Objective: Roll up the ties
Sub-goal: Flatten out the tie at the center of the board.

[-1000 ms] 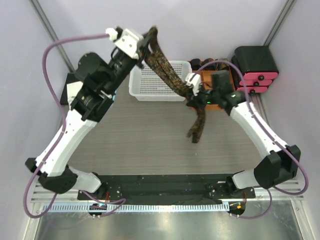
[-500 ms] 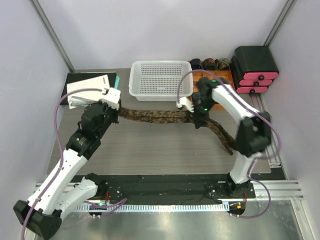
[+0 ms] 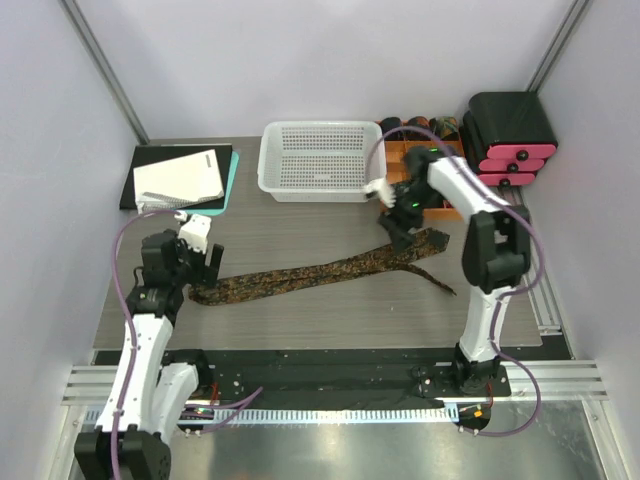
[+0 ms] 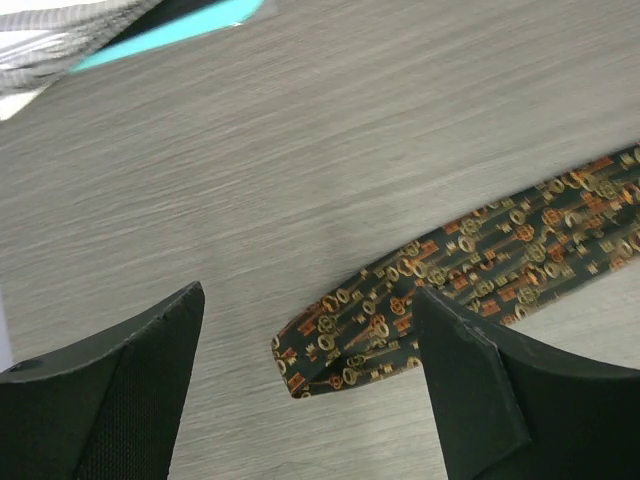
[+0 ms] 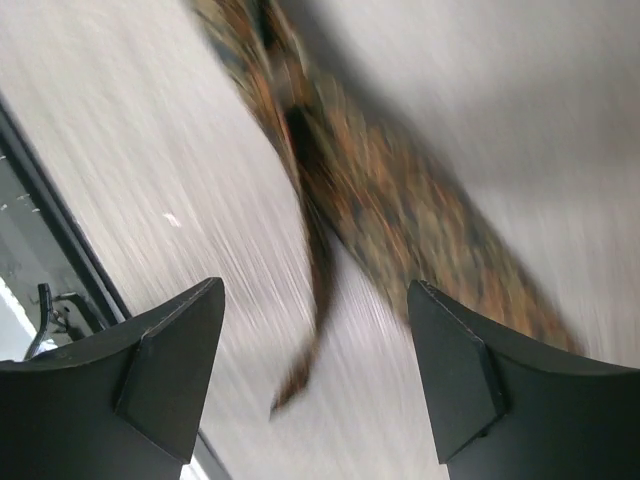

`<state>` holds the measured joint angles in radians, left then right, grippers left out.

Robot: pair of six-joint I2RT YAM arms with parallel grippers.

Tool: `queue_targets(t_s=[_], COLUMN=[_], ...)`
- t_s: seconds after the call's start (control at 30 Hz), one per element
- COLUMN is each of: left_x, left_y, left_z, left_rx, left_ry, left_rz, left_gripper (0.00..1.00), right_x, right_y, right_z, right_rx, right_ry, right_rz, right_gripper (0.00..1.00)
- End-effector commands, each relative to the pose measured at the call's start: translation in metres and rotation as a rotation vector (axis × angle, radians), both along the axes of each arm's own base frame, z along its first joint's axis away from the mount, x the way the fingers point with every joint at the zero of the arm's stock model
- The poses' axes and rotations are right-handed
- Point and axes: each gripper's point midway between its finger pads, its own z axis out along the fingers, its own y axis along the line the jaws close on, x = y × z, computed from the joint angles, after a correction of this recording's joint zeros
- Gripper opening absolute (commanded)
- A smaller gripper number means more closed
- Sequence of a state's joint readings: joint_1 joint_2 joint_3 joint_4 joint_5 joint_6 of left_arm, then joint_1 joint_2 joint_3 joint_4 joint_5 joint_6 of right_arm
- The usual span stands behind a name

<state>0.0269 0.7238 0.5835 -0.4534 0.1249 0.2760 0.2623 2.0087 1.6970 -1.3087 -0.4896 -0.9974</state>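
Patterned tie [image 3: 320,270] laid out flat across the table [image 3: 300,225], with a parted pincer over each end.
The tie's left end lies on the wood grain below the gap of the left gripper [image 4: 308,300], whose fingers stand wide apart and clear of the cloth. From there the strip runs rightward to the right gripper [image 3: 400,228]. That one is also spread and grips nothing. Beneath it the blurred fabric doubles back into a thin tail toward the near right. The white basket [image 3: 320,160] sits beyond, apart from the tie.
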Motion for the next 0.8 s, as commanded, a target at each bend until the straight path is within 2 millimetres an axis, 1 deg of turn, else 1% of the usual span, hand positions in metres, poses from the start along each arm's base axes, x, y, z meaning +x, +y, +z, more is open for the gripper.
queue_targets(t_s=[0.0,0.03,0.07,0.1,0.13,0.17,0.2,0.23,0.27,0.3,0.37,0.4,0.43,0.5,0.53,0.57,0.63,0.77], left_x=[0.003,-0.015,-0.008,-0.006,0.000,0.004,0.004,0.007,0.014,0.016,0.022,0.020,0.020,0.013,0.007,0.003,-0.005,-0.009], left_y=[-0.040,-0.066,-0.069,-0.076,-0.071,-0.079,-0.087,-0.089,-0.088,-0.091,-0.088,-0.087,-0.086,-0.084,-0.083,-0.082,-0.080,-0.077], left_z=[0.022,0.019,0.019,0.016,0.009,-0.001,-0.004,-0.009,-0.011,-0.027,-0.037,-0.048,-0.050,-0.058,-0.064,-0.068,-0.077,-0.087], left_rx=[-0.064,-0.129,-0.073,-0.065,-0.024,-0.008,0.010,0.016,0.043,0.064,0.107,0.125,0.135,0.163,0.173,0.188,0.234,0.270], left_ry=[0.027,0.075,0.065,0.082,0.112,0.173,0.202,0.234,0.252,0.311,0.344,0.387,0.396,0.422,0.437,0.444,0.449,0.460], left_rz=[-0.323,-0.492,-0.589,-0.631,-0.610,-0.662,-0.711,-0.723,-0.715,-0.735,-0.744,-0.778,-0.790,-0.851,-0.876,-0.894,-0.940,-0.953], left_gripper=[0.82,0.86,0.90,0.90,0.90,0.89,0.89,0.91,0.93,0.95,0.97,0.97,0.97,0.98,0.98,0.98,0.98,0.98], right_x=[-0.053,-0.058,-0.064,-0.065,-0.066,-0.064,-0.063,-0.063,-0.066,-0.069,-0.078,-0.082,-0.089,-0.092,-0.084,-0.087,-0.085,-0.088], right_y=[-0.065,-0.075,-0.090,-0.099,-0.104,-0.112,-0.114,-0.116,-0.115,-0.114,-0.112,-0.113,-0.113,-0.119,-0.122,-0.124,-0.125,-0.119], right_z=[0.039,0.037,0.032,0.031,0.030,0.029,0.028,0.027,0.025,0.024,0.019,0.017,0.012,0.004,-0.003,-0.011,-0.021,-0.031], right_rx=[-0.057,-0.066,-0.069,-0.068,-0.065,-0.056,-0.055,-0.053,-0.053,-0.049,-0.047,-0.048,-0.055,-0.093,-0.107,-0.128,-0.167,-0.206], right_ry=[0.154,0.161,0.190,0.192,0.200,0.206,0.213,0.215,0.229,0.241,0.272,0.285,0.300,0.283,0.226,0.224,0.197,0.183], right_rz=[-0.230,-0.249,-0.293,-0.318,-0.335,-0.374,-0.383,-0.389,-0.391,-0.390,-0.384,-0.375,-0.368,-0.360,-0.357,-0.350,-0.323,-0.266], right_gripper=[0.79,0.79,0.79,0.79,0.78,0.77,0.77,0.77,0.77,0.77,0.77,0.77,0.78,0.82,0.82,0.82,0.82,0.79])
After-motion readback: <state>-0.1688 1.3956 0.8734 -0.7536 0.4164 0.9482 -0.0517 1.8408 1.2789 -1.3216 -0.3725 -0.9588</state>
